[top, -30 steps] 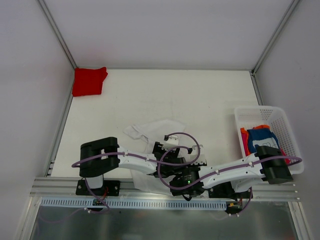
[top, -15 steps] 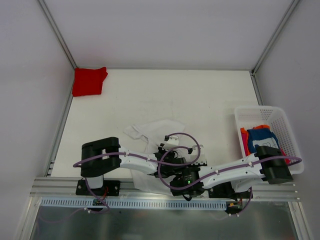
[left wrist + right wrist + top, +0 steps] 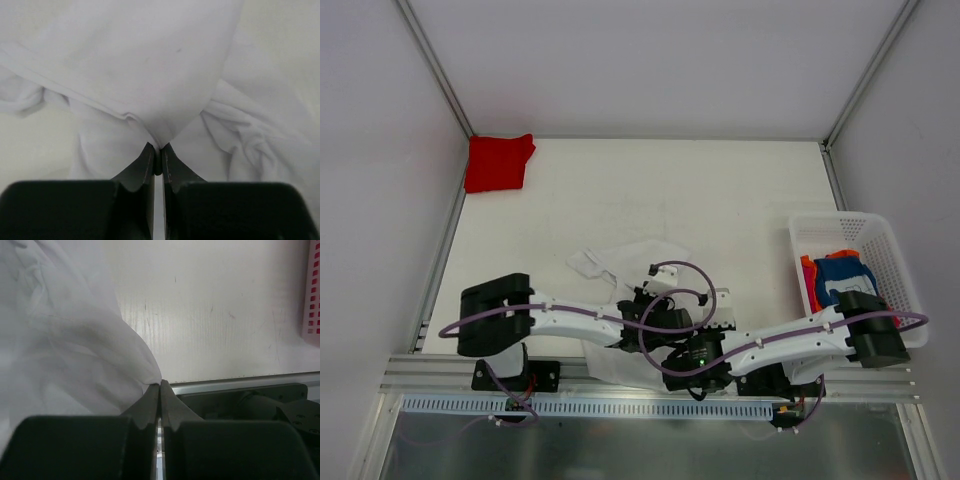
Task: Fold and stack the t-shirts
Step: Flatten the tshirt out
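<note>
Both holds are now made on the white t-shirt, which lies crumpled on the bench well left of the basket, by the near edge. The left claw has just snapped together on a peak of cloth, where a second ago its jaws stood apart. The right claw stays clamped on the shirt's edge as before. Against the earlier frame, the left arm's elbow has swung further from the basket. I judge lifting and spreading comes next. The red t-shirt sits folded farthest from the basket; the blue t-shirt and orange-red t-shirt lie inside it
</note>
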Motion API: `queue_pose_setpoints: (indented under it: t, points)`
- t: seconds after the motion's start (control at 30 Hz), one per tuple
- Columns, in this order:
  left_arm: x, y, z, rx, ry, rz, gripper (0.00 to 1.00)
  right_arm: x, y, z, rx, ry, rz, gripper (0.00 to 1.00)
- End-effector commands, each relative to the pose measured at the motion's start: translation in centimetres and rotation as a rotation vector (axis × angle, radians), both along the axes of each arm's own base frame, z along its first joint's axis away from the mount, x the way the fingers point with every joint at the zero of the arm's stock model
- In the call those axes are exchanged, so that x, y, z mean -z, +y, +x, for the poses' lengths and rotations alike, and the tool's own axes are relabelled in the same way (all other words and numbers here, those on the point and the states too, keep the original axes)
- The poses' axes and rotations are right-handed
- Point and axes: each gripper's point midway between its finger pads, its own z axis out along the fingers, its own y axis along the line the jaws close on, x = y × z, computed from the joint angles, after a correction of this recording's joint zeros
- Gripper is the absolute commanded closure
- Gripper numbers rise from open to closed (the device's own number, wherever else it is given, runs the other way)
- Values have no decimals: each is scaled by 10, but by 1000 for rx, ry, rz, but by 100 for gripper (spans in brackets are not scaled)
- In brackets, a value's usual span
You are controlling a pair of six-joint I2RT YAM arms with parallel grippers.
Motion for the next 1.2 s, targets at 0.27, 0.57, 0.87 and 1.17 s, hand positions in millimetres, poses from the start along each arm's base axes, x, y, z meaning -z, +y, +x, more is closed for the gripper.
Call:
queue_pose_setpoints:
  t: [0.27, 0.57, 0.87, 1.17]
  points:
    - [-301, 46, 18, 95, -389, -351, 100, -77, -36, 37, 3, -165, 37, 99]
    - [-368, 168, 18, -77, -547, -368, 100, -144, -70, 72, 16, -288, 264, 99]
    - [-378, 251, 9, -186, -585, -445, 100, -262, -118, 93, -12, -483, 343, 99]
    - [-359, 251, 3, -205, -554, -427, 100, -275, -127, 88, -44, -468, 370, 99]
